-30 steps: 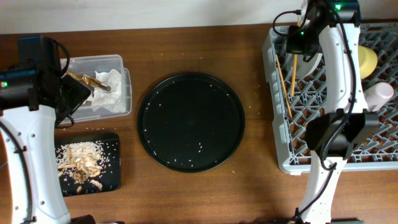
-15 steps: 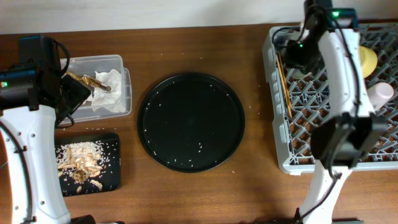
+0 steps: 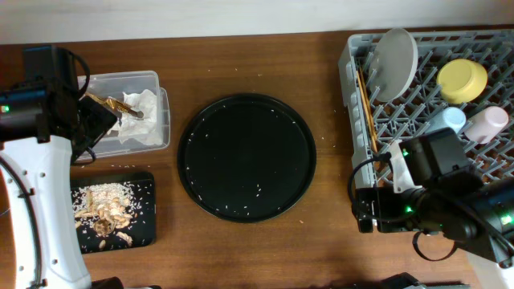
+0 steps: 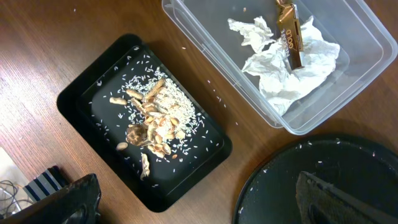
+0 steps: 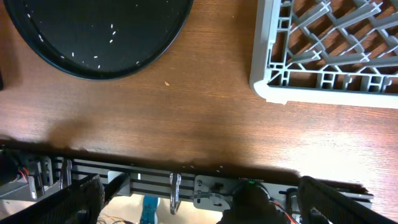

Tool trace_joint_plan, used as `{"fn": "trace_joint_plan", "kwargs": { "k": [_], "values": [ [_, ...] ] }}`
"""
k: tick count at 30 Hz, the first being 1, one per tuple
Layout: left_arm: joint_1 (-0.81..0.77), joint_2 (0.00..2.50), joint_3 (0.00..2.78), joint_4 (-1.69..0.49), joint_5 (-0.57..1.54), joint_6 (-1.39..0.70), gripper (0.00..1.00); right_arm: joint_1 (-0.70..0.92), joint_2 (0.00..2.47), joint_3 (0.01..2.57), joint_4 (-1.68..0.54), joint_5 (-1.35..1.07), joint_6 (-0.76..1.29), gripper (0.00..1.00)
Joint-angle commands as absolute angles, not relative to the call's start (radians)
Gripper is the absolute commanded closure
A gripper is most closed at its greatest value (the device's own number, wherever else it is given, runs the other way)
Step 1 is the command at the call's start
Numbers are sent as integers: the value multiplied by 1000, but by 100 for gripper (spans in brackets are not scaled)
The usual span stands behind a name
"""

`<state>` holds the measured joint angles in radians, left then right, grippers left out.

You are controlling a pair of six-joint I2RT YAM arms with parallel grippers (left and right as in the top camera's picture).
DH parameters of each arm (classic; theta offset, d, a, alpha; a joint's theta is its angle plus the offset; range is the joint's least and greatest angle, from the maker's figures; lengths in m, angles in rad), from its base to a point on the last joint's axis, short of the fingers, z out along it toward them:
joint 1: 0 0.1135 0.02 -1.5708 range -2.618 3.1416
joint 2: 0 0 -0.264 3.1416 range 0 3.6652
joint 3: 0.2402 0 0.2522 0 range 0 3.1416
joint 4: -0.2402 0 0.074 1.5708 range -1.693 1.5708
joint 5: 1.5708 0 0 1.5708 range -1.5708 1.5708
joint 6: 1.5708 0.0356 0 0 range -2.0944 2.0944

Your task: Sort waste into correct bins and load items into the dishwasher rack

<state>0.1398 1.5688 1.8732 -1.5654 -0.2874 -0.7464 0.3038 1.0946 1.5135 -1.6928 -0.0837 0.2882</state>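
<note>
The dishwasher rack holds the grey plate on edge, the yellow bowl, the light-blue cup, the pink cup and the chopsticks along its left wall. White napkins and a brown wrapper lie in the clear tub. Nut-like scraps lie in the shallow black tray. My left gripper hangs open above the gap between both bins. My right gripper is open and empty over the table's front edge, by the rack's corner.
A large round black tray with scattered crumbs lies mid-table between the bins and the rack. My right arm is folded over the rack's front-left corner. A metal frame runs below the table's front edge.
My right arm has pulled back from the rack's far left side to its front corner, and its gripper has opened. The chopsticks stay along the rack's left wall. The left arm is unmoved.
</note>
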Motion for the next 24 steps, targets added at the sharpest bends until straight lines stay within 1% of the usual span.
{"fn": "trace_joint_plan", "kwargs": {
  "k": [1,3,5,7,10,12,15,17,19,24],
  "values": [
    [141,1567,1879,-1565,-294,-755,1,310,1074,1497,-1699,-105,297,2],
    [141,1567,1879,-1565,-294,-756,1,310,1079,1489,-1686,-22,294,2],
    [141,1567,1879,-1565,-294,-755,1,314,1079,1441,-1608,-18,293,2],
    [141,1567,1879,-1565,-294,-755,0,314,990,1298,-1379,-46,256,2],
    [141,1567,1879,-1565,-294,-755,1,293,736,992,-1079,-64,243,2],
    [141,1567,1879,-1565,-294,-755,1,195,538,758,-868,-72,241,2],
    [141,1567,1879,-1565,-294,-755,1,116,298,484,-642,-73,240,2],
    [141,1567,1879,-1565,-294,-755,1,89,196,368,-525,-67,240,2],
    [141,1567,1879,-1565,-294,-755,1,27,94,236,-402,-72,241,2],
    [141,1567,1879,-1565,-294,-755,1,-44,3,60,-113,-72,241,2]
  ]
}}
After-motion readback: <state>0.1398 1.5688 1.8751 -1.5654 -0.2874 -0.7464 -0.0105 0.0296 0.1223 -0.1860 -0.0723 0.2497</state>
